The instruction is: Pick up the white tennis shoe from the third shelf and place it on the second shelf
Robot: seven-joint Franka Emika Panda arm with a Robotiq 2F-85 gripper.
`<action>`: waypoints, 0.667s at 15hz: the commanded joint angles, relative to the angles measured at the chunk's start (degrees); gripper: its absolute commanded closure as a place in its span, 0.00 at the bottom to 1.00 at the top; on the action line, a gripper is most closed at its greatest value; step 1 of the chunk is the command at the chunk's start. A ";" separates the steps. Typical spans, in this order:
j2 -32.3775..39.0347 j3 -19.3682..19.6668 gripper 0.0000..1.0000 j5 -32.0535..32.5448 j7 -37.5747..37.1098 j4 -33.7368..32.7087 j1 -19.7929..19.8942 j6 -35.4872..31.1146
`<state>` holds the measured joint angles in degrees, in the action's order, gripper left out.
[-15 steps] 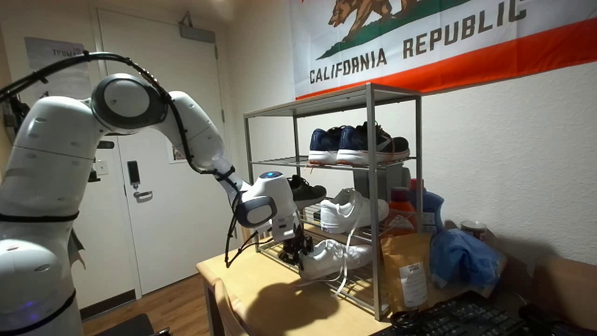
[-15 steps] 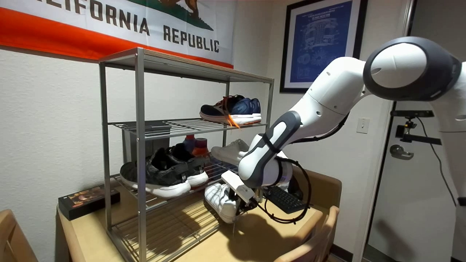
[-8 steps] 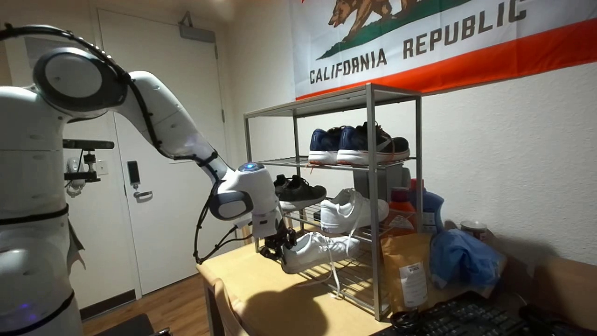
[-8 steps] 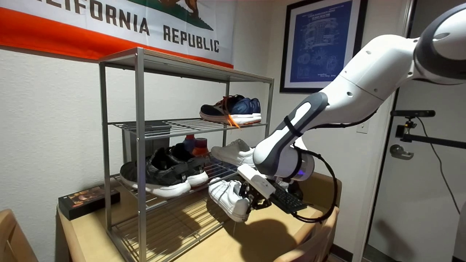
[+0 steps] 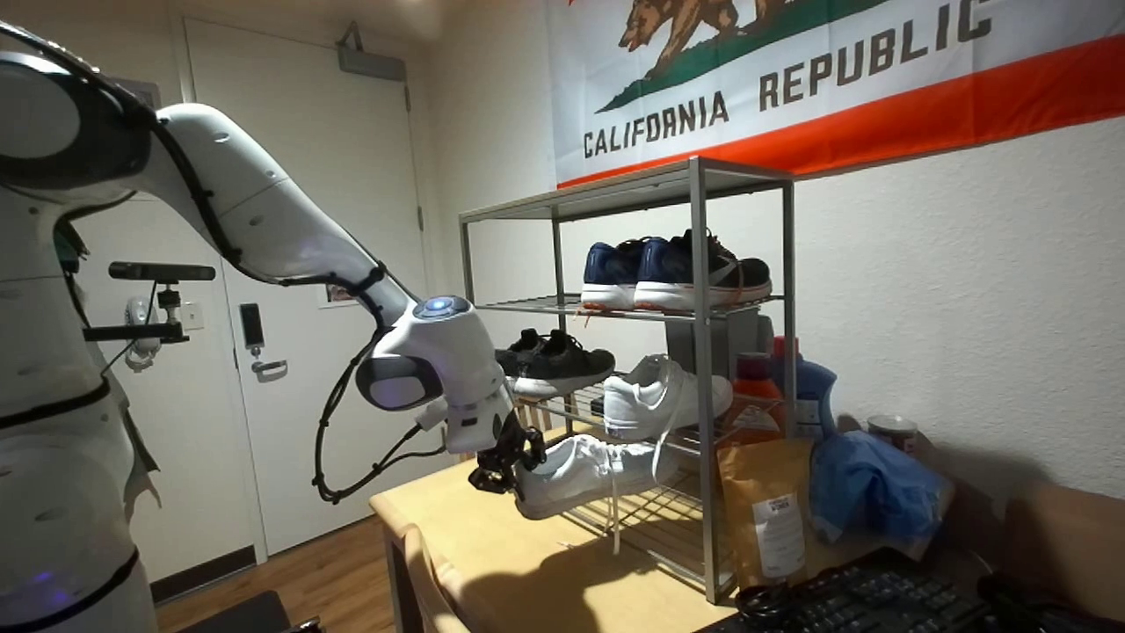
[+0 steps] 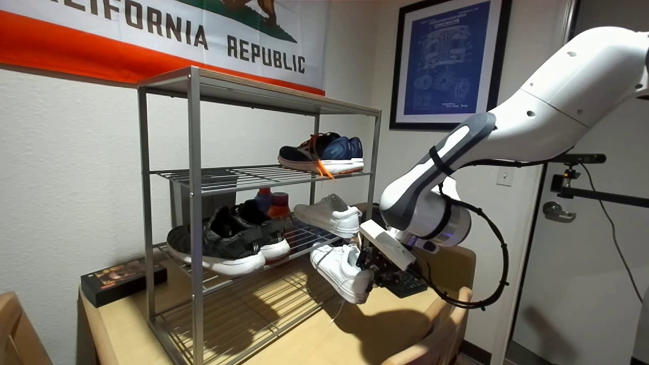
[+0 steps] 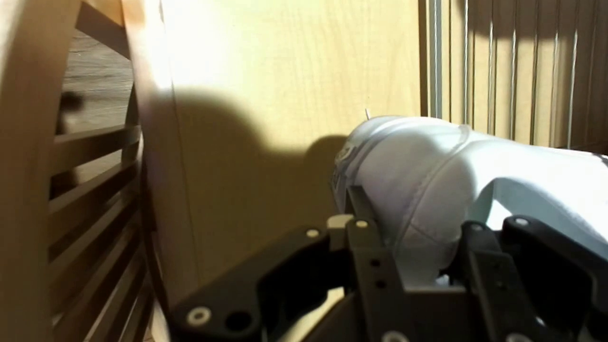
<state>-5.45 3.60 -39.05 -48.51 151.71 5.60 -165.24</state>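
The white tennis shoe (image 5: 576,479) hangs in the air at the front of the rack, heel toward me and toe toward the rack. My gripper (image 5: 517,466) is shut on its heel; in the wrist view one finger (image 7: 363,204) lies along the outside and the other is at the collar by the opening. A loose lace (image 5: 615,519) dangles below. The third shelf (image 6: 243,314), the bottom wire tier, lies lower than the shoe. On the second shelf (image 6: 307,241), the middle tier, another white shoe (image 6: 329,215) rests just above the held one.
Black shoes (image 6: 228,246) occupy the second shelf's far end from that white shoe. Dark blue shoes (image 5: 664,274) are one tier up. A rack post (image 5: 707,440) stands near the toe side. Chair (image 6: 436,334), keyboard (image 6: 405,281) and a tan pouch (image 5: 765,510) are close by.
My arm has drawn back from the rack, carrying the white tennis shoe outward and slightly up off the third shelf. The grip on its heel looks unchanged; the other shoes have not moved.
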 commanded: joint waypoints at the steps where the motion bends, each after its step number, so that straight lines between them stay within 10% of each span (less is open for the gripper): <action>1: -5.30 -0.12 0.97 6.21 -2.57 5.41 1.89 -0.06; 10: -10.58 1.18 0.97 24.16 -3.68 7.61 6.09 3.77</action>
<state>-10.35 4.04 -15.78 -54.23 159.31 11.51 -164.43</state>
